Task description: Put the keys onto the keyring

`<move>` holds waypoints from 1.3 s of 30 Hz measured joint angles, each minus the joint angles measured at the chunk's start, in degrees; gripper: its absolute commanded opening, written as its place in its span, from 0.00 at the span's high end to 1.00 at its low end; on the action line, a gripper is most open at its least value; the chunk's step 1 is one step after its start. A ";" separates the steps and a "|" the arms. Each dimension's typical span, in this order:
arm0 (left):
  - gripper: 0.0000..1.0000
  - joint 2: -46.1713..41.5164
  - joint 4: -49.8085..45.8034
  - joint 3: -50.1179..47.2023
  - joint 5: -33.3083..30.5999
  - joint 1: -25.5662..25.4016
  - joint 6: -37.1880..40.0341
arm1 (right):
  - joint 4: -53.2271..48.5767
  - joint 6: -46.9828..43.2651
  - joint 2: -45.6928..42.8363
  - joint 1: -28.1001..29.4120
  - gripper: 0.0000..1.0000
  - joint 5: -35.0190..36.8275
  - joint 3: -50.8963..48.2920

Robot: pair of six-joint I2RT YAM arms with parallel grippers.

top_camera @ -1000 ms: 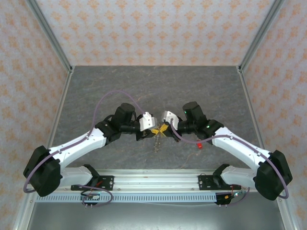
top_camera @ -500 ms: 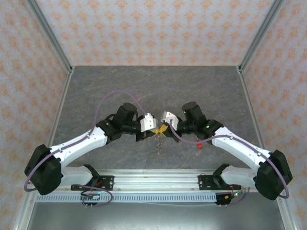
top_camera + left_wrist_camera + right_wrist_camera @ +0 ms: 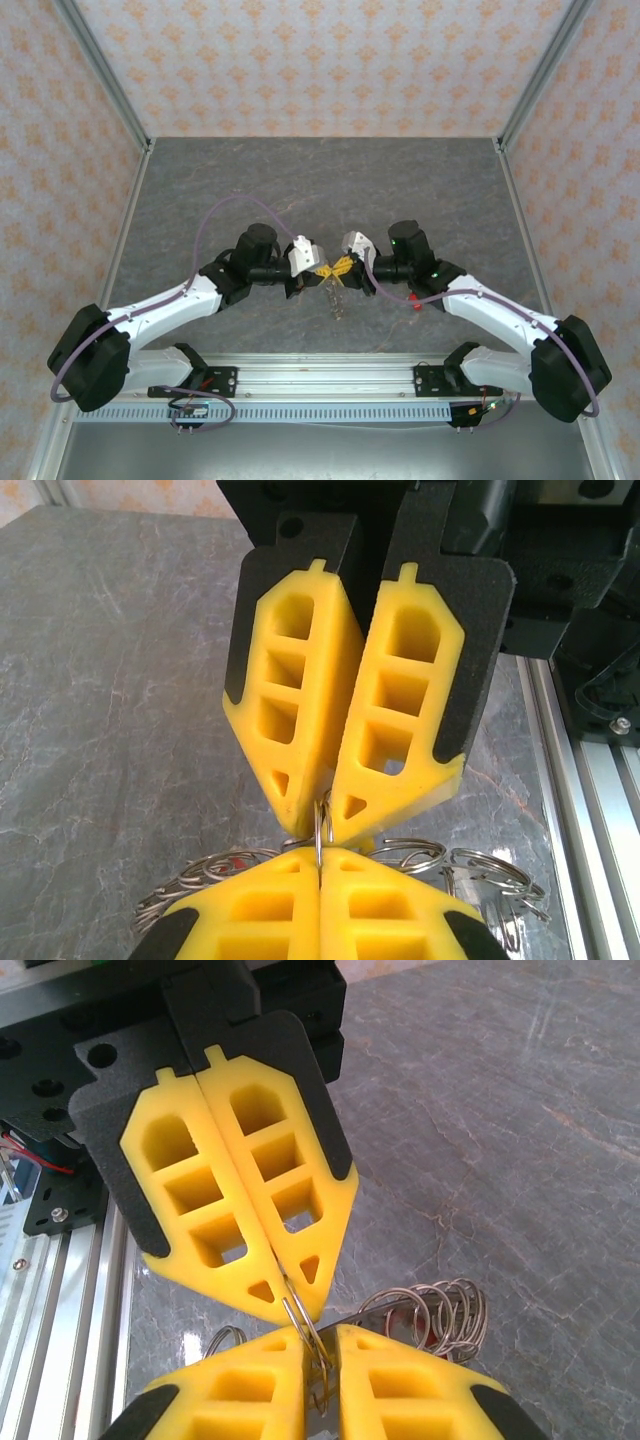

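We see the two arms meeting tip to tip over the middle of the grey marbled surface [image 3: 250, 180], the left arm [image 3: 170, 305] reaching in from the near left and the right arm [image 3: 490, 310] from the near right.

The left end effector [image 3: 288, 1302] has its yellow fingers pressed flat together, and it pinches the thin wire of the keyring [image 3: 318, 838] between its tips. The right end effector [image 3: 320, 825] faces it almost nose to nose. Its fingers stand narrowly parted, and the same wire passes through the slim gap between them. We cannot tell whether its pads actually touch the wire.

So the keyring sits right between the two sets of fingertips, standing on edge, over the centre of the surface. A bunch of further wire rings [image 3: 440, 1310] spreads out just beyond and below the fingertips. From above it trails a little toward the near side. This bunch hangs from the pinched ring, clear of the surface.

One small red key [image 3: 415, 303] lies on the surface to the right, close against the near side of the right arm and well apart from the keyring. It is too small for us to make out its shape.
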 measured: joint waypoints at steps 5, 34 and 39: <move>1.00 0.00 2.73 -0.96 0.57 0.35 -1.99 | 2.27 0.66 -0.17 -0.50 0.85 -0.39 -0.98; 0.75 -1.64 -11.28 6.62 -2.84 -0.55 8.24 | -14.40 -8.26 -0.20 -0.44 1.00 -0.09 8.15; 0.75 -0.17 -13.18 7.69 -3.21 -0.83 9.64 | -16.63 -9.62 0.17 0.28 1.00 0.48 9.11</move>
